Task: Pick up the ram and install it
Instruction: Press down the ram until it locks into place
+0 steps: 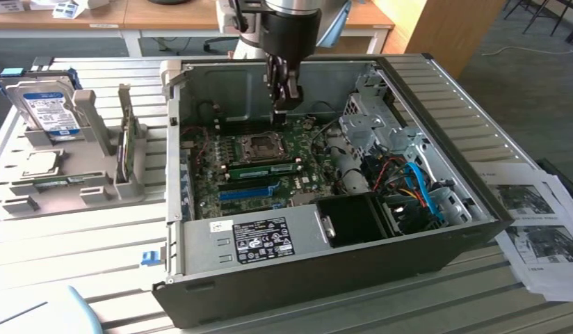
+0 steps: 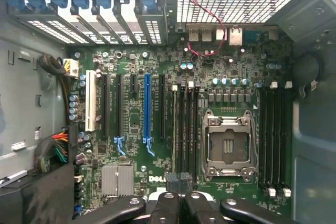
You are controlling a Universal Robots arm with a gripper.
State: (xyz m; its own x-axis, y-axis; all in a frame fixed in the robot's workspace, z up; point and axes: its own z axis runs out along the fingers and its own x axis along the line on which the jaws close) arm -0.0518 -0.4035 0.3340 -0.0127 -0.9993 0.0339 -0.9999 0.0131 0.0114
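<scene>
Claw: the claw is closed tight with nothing in it, hanging over the board inside the case.
Ram: the ram sits in a slot beside the socket (it looks seated).
Direction: the ram is below the claw, toward the case's power-supply end.
Long axis: it runs across the board, parallel to the blue slot.
</scene>
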